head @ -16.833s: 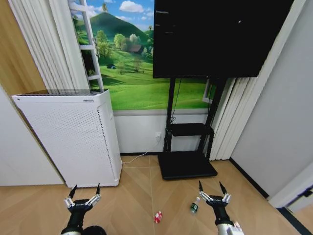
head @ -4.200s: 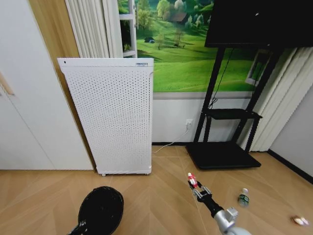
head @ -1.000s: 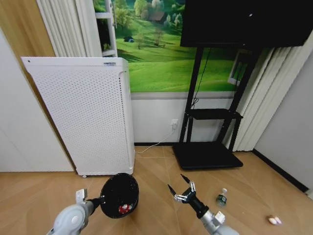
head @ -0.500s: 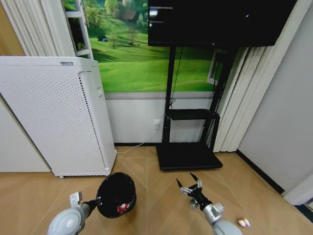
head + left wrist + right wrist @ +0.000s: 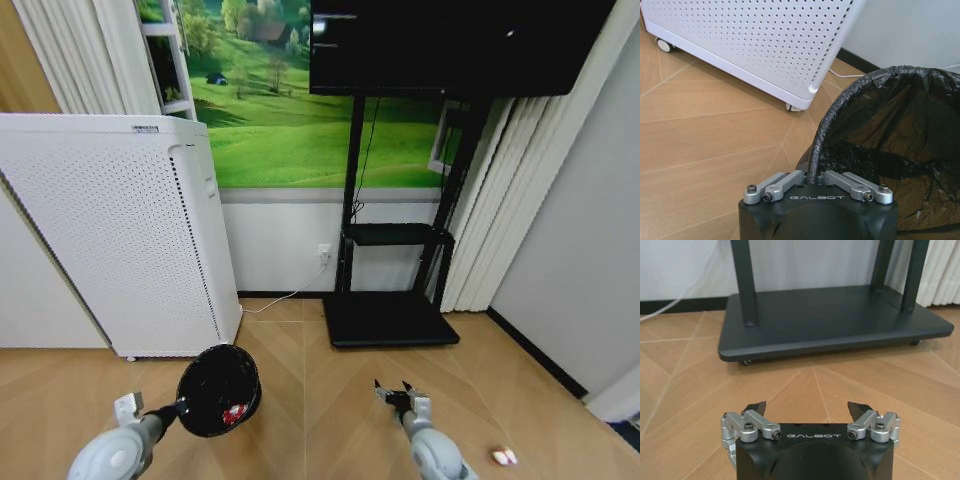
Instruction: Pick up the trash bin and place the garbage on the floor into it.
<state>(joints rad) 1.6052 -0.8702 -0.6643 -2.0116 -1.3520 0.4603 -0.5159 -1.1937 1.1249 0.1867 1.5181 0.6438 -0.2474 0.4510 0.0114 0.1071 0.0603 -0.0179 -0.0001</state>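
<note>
The trash bin (image 5: 218,390), a small black round basket lined with a black bag, hangs tilted above the floor (image 5: 320,400) with its mouth toward me. My left gripper (image 5: 176,408) is shut on its rim (image 5: 816,150), as the left wrist view shows. A red-and-white wrapper (image 5: 232,411) lies inside it. My right gripper (image 5: 400,392) is open and empty, low over the parquet (image 5: 810,385) in front of the TV stand. A white-and-pink scrap of garbage (image 5: 503,457) lies on the floor to its right.
A tall white perforated appliance (image 5: 110,230) stands against the wall at the left, close behind the bin (image 5: 755,40). The black TV stand's base (image 5: 390,320) (image 5: 830,320) sits ahead of the right gripper. A white cable (image 5: 285,298) runs along the wall. Curtains (image 5: 500,200) hang at right.
The view has shifted slightly. The bin has moved a little to the left in my left gripper. My right gripper has sunk lower and nearer, still open.
</note>
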